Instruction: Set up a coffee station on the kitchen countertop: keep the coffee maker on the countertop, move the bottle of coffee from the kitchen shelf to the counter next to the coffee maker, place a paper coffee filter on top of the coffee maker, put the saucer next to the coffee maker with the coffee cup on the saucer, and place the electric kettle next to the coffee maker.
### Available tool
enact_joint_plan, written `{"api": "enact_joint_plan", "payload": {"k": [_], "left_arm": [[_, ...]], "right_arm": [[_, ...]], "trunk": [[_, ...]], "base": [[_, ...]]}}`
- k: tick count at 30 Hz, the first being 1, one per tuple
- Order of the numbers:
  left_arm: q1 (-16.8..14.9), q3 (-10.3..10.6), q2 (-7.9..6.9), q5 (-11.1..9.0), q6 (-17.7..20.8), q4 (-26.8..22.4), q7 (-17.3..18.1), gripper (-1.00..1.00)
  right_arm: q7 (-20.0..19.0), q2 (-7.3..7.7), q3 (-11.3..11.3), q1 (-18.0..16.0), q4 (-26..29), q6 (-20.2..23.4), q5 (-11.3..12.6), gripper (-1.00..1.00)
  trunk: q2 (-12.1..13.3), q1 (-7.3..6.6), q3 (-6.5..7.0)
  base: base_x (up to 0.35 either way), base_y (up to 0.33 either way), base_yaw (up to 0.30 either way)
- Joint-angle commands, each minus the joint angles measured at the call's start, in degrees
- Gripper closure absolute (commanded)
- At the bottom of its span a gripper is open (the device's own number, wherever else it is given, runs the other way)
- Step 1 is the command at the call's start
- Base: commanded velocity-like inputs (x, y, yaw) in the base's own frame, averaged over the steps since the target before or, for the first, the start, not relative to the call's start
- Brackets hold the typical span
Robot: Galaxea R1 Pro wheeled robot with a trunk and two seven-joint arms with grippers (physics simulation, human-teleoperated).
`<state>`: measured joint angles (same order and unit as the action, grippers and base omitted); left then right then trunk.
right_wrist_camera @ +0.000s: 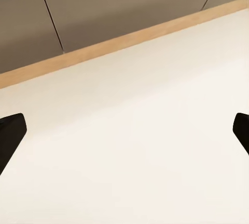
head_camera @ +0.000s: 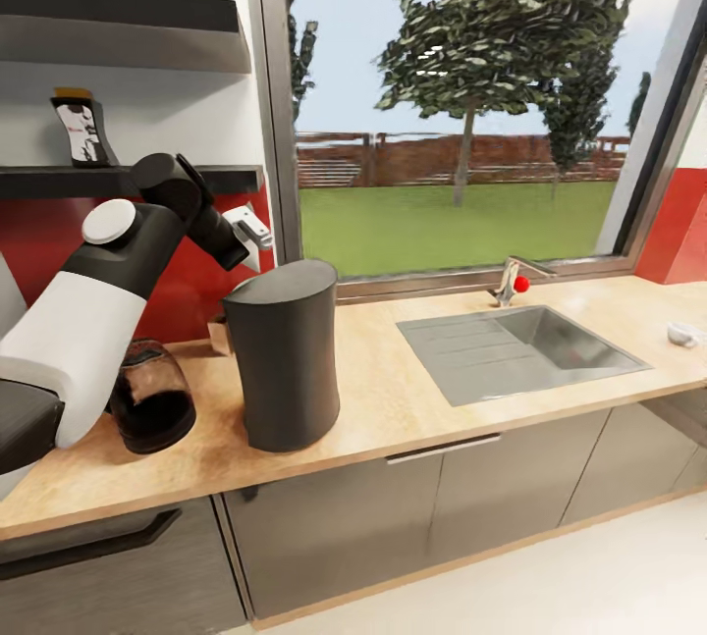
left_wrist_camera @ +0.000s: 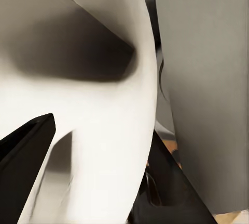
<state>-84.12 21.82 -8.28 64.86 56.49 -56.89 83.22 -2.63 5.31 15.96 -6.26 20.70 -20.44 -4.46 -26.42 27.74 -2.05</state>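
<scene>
The dark electric kettle (head_camera: 285, 365) stood upright on the wooden countertop (head_camera: 393, 399), with the glass coffee maker (head_camera: 152, 397) just beside it, partly behind the left arm. The left pincer (head_camera: 250, 233) hung above and behind the kettle; I could not tell whether it was open or closed. The bottle of coffee (head_camera: 83, 130) sat on the kitchen shelf (head_camera: 59, 182). The right pincer (right_wrist_camera: 124, 130) was spread wide over the pale floor (right_wrist_camera: 129, 156).

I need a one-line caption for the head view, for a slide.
Left arm raised beside dark kettle on wooden countertop, sink nearby.
</scene>
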Motion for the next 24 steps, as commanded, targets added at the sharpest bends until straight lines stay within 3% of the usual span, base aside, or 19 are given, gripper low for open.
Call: {"api": "enact_joint_plan", "payload": {"k": [1, 6, 10, 24], "left_arm": [[-0.08, 0.16, -0.06, 0.51, 0.55, -0.06, 0.55, 1.00], [-0.10, 0.15, -0.16, 0.69, 0.55, -0.06, 0.53, 1.00], [-0.08, 0.15, -0.47, 2.12, 0.55, -0.06, 0.54, 1.00], [-0.01, 0.15, -0.33, 2.29, 0.55, -0.06, 0.63, 1.00]], "right_arm": [[-0.28, -0.04, 0.48, -0.07, -0.08, -0.21, -0.47, -1.00], [-0.28, -0.05, 0.48, -0.07, -0.07, -0.21, -0.47, -1.00], [-0.28, -0.07, 0.48, -0.07, -0.10, -0.21, -0.47, -1.00], [-0.35, -0.07, 0.48, -0.07, -0.08, -0.21, -0.47, -1.00]], "trunk": [[-0.11, 0.03, -0.13], [-0.11, 0.03, -0.13], [-0.11, 0.03, -0.13], [-0.11, 0.03, -0.08]], "base": [[-0.026, 0.005, -0.004], [-0.011, 0.002, -0.002], [-0.001, 0.000, 0.000], [0.015, 0.017, -0.033]]}}
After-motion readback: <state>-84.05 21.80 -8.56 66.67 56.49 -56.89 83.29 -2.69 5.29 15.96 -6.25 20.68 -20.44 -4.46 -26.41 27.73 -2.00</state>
